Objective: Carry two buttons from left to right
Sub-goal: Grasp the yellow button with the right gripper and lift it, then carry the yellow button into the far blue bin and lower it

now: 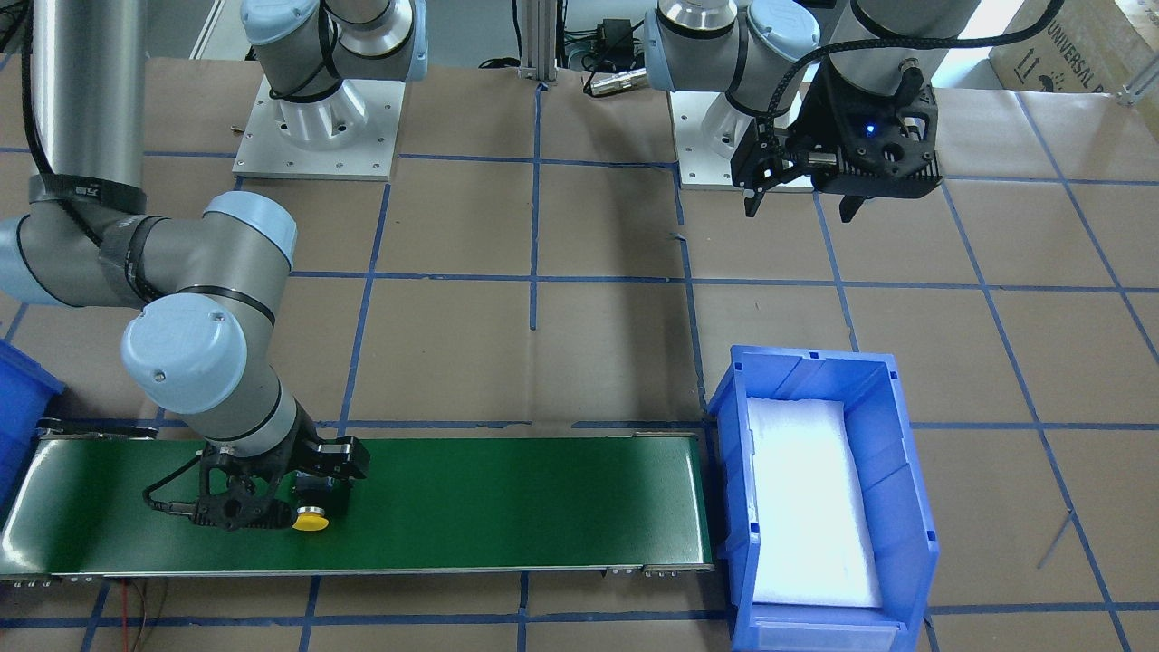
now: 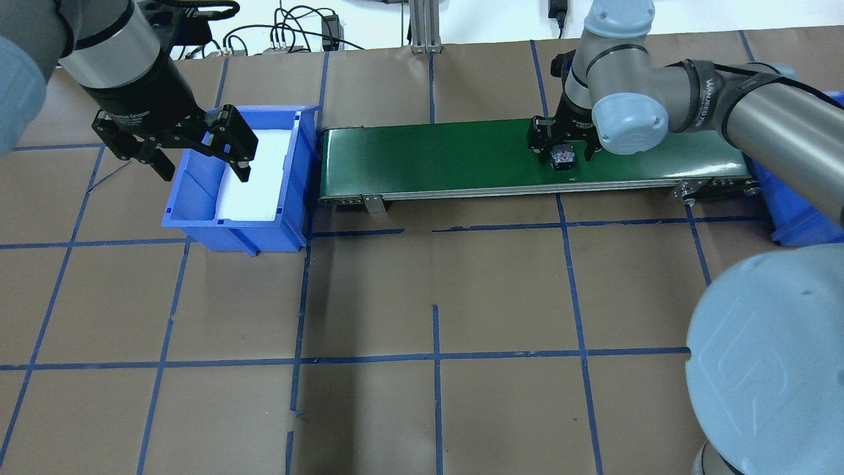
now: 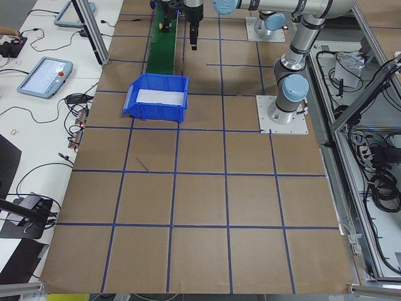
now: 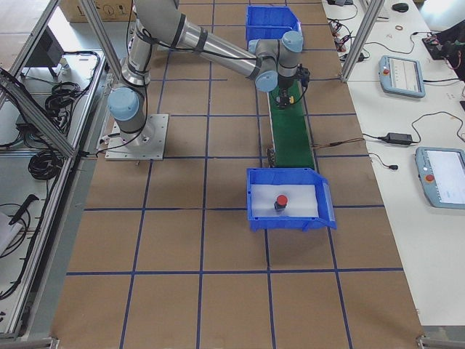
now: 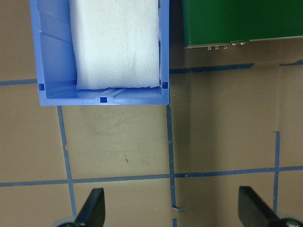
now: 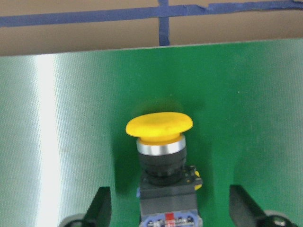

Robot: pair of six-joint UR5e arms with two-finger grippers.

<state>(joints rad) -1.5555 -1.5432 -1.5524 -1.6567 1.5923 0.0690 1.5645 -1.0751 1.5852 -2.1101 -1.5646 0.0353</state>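
A yellow-capped button (image 1: 311,521) (image 6: 159,127) lies on its side on the green conveyor belt (image 1: 507,507) (image 2: 428,158). My right gripper (image 1: 308,498) (image 2: 562,158) (image 6: 171,210) is open and straddles its black body, with both fingers clear of it. In the exterior right view a red-capped button (image 4: 280,202) stands on the white foam in the blue bin (image 4: 287,222) (image 1: 896,471) (image 2: 231,234). The other views show only bright foam in the other blue bin. My left gripper (image 1: 800,210) (image 2: 204,173) (image 5: 171,213) hangs open and holds nothing, above the table beside that other bin.
A second blue bin (image 1: 18,398) (image 2: 791,224) sits at the belt's other end. The two arm bases (image 1: 317,127) (image 1: 724,136) stand on plates at the table's back. Blue tape lines grid the brown tabletop. Tablets (image 4: 403,76) and cables lie on a side bench.
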